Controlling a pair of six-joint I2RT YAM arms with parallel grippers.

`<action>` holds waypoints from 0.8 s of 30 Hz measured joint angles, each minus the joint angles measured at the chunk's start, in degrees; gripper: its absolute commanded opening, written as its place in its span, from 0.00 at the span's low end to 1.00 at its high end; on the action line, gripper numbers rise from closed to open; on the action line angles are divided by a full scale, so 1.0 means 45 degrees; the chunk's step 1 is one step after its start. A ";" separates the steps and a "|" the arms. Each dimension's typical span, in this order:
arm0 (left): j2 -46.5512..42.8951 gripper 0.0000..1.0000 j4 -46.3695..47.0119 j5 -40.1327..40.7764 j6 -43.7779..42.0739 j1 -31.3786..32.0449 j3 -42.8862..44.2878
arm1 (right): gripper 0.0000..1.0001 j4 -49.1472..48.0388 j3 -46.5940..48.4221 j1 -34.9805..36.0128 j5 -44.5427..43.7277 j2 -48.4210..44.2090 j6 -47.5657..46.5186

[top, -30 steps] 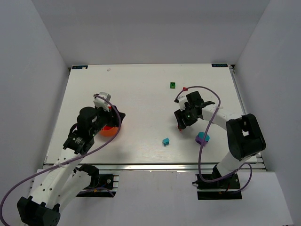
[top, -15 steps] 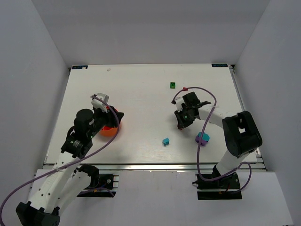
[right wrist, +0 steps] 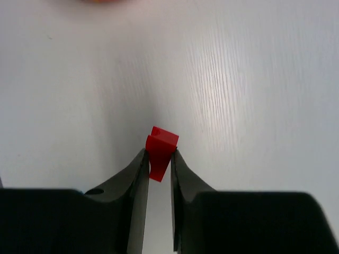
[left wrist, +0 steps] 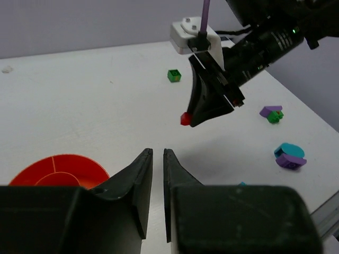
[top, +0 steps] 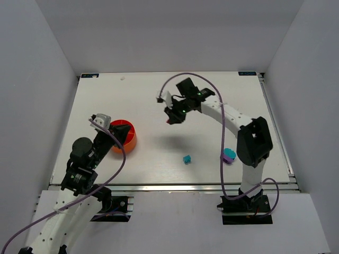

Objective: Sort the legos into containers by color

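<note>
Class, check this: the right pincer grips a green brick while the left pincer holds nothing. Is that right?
No. The brick in the right pincer is red, not green, as the right wrist view shows; the left pincer does hold nothing.

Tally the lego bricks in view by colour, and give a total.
Red brick: 1, pinched in the right hand
Green bricks: 2
Purple bricks: 2
Teal bricks: 2
Total: 7
</note>
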State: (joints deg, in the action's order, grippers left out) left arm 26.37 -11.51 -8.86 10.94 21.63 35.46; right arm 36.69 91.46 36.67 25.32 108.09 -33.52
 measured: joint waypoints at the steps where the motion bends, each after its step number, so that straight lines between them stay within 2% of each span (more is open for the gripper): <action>1: -0.0238 0.28 0.0000 0.0160 -0.0005 0.0000 -0.0063 | 0.00 0.0282 0.1107 0.0291 0.0316 0.0500 -0.0272; 5: -0.0714 0.40 0.0078 0.0631 -0.0034 0.0000 -0.0107 | 0.00 0.1078 0.5217 0.1433 0.1559 0.2589 -0.0933; 8: -0.0714 0.46 0.0083 0.0787 -0.0107 -0.0044 -0.0112 | 0.00 0.1195 0.6674 0.2210 0.2021 0.3614 -0.1001; 12: -0.0743 0.50 0.0078 0.0903 -0.0102 -0.0044 -0.0112 | 0.00 0.0544 0.6815 0.3079 0.2312 0.4031 -0.0563; 17: -0.0899 0.51 0.0083 0.1044 -0.0102 -0.0044 -0.0117 | 0.00 -0.1443 0.6766 0.3944 0.2327 0.4090 0.0816; 24: -0.1117 0.51 0.0087 0.1127 -0.0102 -0.0044 -0.0117 | 0.03 -0.3687 0.6863 0.4090 0.2375 0.4711 0.2871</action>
State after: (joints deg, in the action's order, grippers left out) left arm 21.34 -11.11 -3.79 10.48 21.43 34.94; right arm 20.10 122.34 55.07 36.01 129.29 -20.60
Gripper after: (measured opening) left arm 0.513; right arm 0.233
